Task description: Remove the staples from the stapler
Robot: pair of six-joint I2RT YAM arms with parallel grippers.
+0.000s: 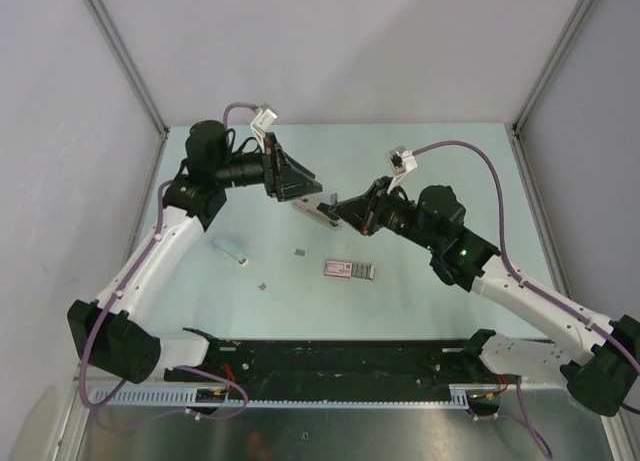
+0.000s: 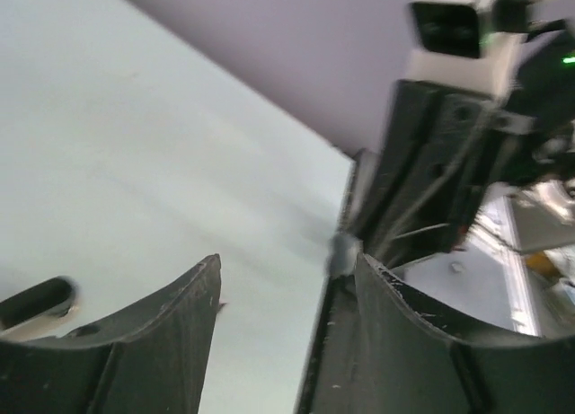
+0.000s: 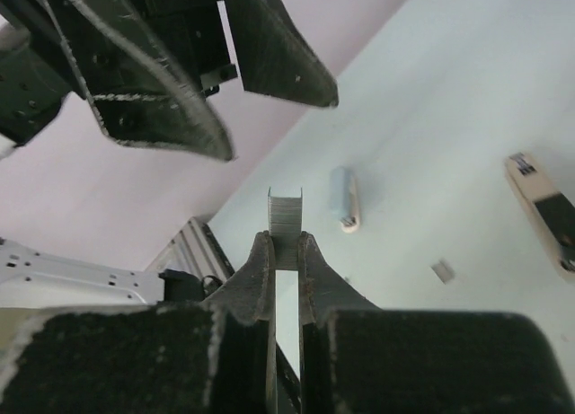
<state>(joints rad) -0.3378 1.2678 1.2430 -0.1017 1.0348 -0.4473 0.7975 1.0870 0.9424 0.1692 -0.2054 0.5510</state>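
- pack of staples (image 1: 350,269): flat pink-red and grey, lies on the surface (image 1: 440,151) near the middle, on the near side of the right gripper (image 1: 337,212) and apart from it. Its striped marks are too small to read.
- right gripper (image 3: 285,245): fingers pinched on a strip of staples (image 3: 285,215), which sticks out past the tips, off the surface.
- left gripper (image 2: 287,268): fingers spread apart with nothing between them. In the right wrist view it hangs just above the staple strip, not touching.
- the two grippers sit close together mid-surface, well apart from the side walls and the back wall.
- grey-blue bar (image 1: 229,249): lies on the surface to the left, near the left arm's link, well apart from the pack of staples.
- beige and black piece (image 3: 542,209): on the surface, cut off at the right edge of the right wrist view. It carries a small dark label that is unreadable.
- small grey scrap (image 1: 300,251): between the bar and the pack of staples, a second scrap (image 1: 262,286) nearer the bases. Both are too small to identify.
- left wrist view is blurred. The right arm's dark body fills its right side.
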